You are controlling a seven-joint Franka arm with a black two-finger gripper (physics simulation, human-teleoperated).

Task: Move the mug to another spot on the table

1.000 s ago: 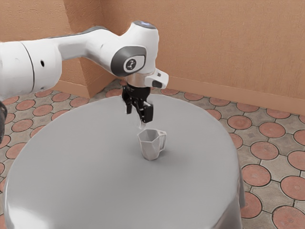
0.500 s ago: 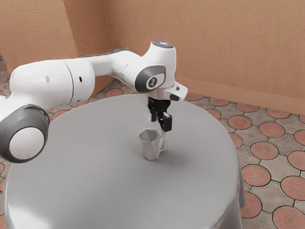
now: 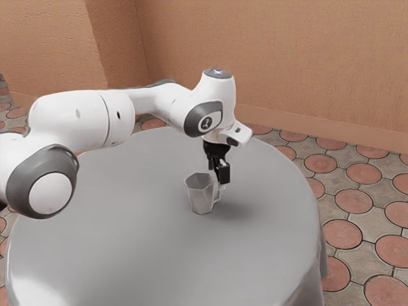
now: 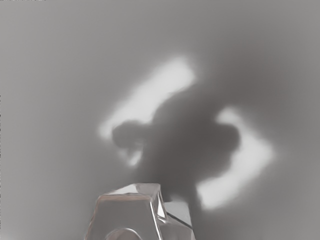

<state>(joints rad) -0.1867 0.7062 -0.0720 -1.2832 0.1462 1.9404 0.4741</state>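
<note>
**Fingers low over the mug's handle side**

In the ext. view we see the black fingers (image 3: 221, 172) pointing straight down at the end of the white arm (image 3: 134, 115), which reaches in from the ext. view's left. They overlap from this angle, so we can't tell whether they are apart or together.

The mug (image 3: 201, 194) stands upright on the grey round table (image 3: 127, 248), approx. mid-table, directly under the fingers and a bit toward the ext. view's left of them. It's pale, w/ faceted walls & an open top. Its handle is on the side just below the fingertips, which hang right at the rim on that side. We can't tell if they touch it.

From the wrist cam we see the mug (image 4: 137, 212) close under the hand, w/ its angular rim & part of one wall showing against the table (image 4: 50, 75). Beyond the mug, the hand's dark shadow (image 4: 185, 145) lies on the table surface, w/ bright patches on either side of it.

Round the table are a red-tiled floor (image 3: 363, 172) & an orange wall (image 3: 306, 51).
</note>
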